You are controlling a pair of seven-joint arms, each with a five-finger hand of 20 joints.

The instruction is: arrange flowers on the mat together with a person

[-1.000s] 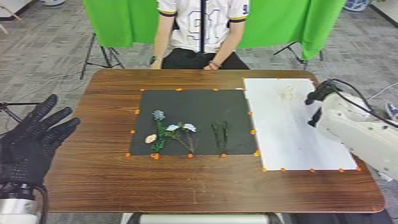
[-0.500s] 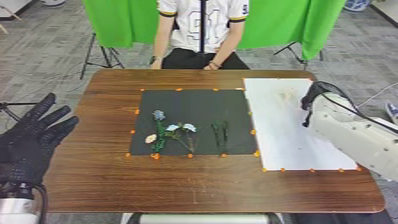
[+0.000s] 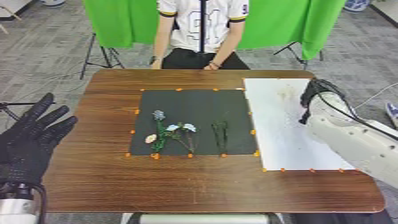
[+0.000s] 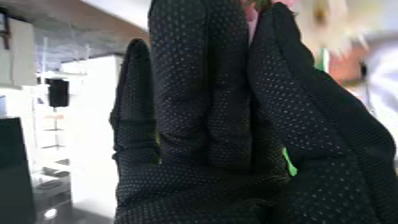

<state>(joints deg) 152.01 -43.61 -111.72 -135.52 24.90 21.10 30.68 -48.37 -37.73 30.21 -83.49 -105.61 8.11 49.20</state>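
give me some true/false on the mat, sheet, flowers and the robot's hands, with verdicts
1. The white sheet is left of the dark mat. False: it is on the mat's right.
2. Pale blossoms are on the mat. True.
3. The left hand is pressed on the mat. False: it is well left of it, fingers spread.
4. The right hand is at the sheet's far right part. True.
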